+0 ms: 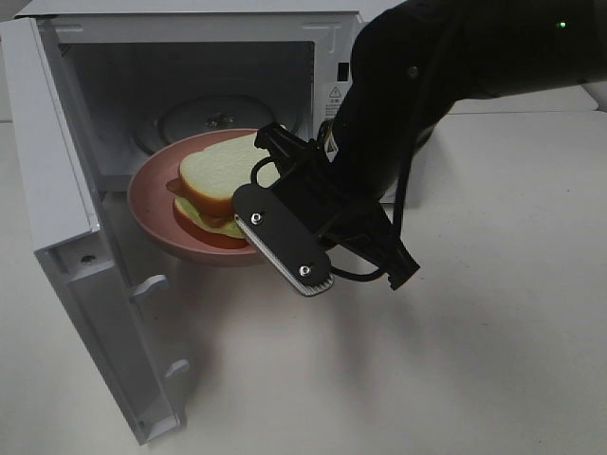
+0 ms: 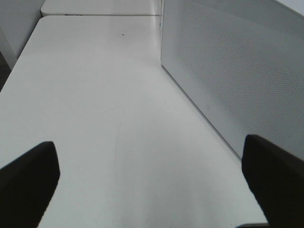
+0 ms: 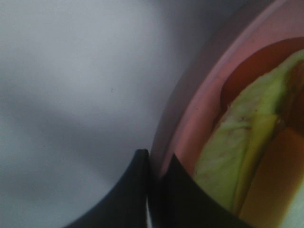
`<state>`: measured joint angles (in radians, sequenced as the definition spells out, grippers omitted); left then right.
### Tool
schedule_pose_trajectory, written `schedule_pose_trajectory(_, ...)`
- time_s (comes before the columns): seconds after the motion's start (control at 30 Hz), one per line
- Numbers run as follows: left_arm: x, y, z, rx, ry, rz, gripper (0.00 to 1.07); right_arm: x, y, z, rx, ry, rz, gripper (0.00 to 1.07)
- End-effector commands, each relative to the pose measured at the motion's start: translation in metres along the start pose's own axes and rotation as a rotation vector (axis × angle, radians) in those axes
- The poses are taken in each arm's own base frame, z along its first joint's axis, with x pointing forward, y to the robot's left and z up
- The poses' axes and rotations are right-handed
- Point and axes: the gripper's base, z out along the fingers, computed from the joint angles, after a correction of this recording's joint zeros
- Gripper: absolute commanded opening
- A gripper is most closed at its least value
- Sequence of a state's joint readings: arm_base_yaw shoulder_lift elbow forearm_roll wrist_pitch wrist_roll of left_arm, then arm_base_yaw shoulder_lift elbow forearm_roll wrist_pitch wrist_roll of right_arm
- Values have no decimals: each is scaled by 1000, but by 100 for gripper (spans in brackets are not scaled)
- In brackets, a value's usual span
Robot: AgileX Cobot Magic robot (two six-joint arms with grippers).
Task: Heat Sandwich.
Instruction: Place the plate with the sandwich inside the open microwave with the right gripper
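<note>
Sandwiches: one, and here it is, the sandwich (image 1: 216,180), pale bread on top with yellow-green filling peeking out below.
Sandwich position: it lies on the pink plate (image 1: 152,204), right at the mouth of the microwave (image 1: 190,28), partly inside the cavity and partly out in front of it.
Plates: one, round and wider than the food it carries.
Plate contact: whether its far edge touches the oven floor cannot be told.
Grippers: two in play.
Right gripper (image 3: 157,164): clamped tight on the plate's rim, one finger above and one below, just beside the filling.
Left gripper (image 2: 148,161): jaws spread wide and holding nothing, hanging over bare table.
Left gripper's neighbour: the microwave's dotted white side wall (image 2: 237,71) runs close along one side.
Microwaves: one, white.
Door (image 1: 66,256): one, swung fully open on the left of the exterior high view.
Door latch hooks: two, the upper hook (image 1: 149,287) and the lower hook (image 1: 175,368), both on the inner face.
Turntable (image 1: 218,118): one glass disc, inside, behind the plate.
Table (image 1: 474,284): one pale surface under everything.
In the way: the right arm (image 1: 417,76), big and black, covers the microwave's right side, and its finger hides the plate's near right rim.
Cable (image 1: 403,190): one black lead, looping down the arm.
</note>
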<state>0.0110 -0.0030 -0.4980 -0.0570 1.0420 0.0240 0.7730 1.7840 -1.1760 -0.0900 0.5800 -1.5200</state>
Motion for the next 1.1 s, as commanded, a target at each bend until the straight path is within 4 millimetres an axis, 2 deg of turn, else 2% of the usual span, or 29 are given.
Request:
schedule_pose_trajectory(0.03, 2, -1, -3, 6, -31, -4, 100, 2, -6, 0, 19, -1, -2, 0)
schedule_pose_trajectory(0.3, 2, -1, -3, 6, -31, -4, 100, 2, -23, 12, -3, -6, 23, 0)
schedule_pose_trajectory(0.43, 2, -1, -3, 6, -31, -4, 100, 2, -40, 20, -23, -3, 62, 0)
schedule_pose_trajectory(1.1, 2, -1, -3, 6, -31, -4, 100, 3, -85, 36, -12, 6, 172, 1)
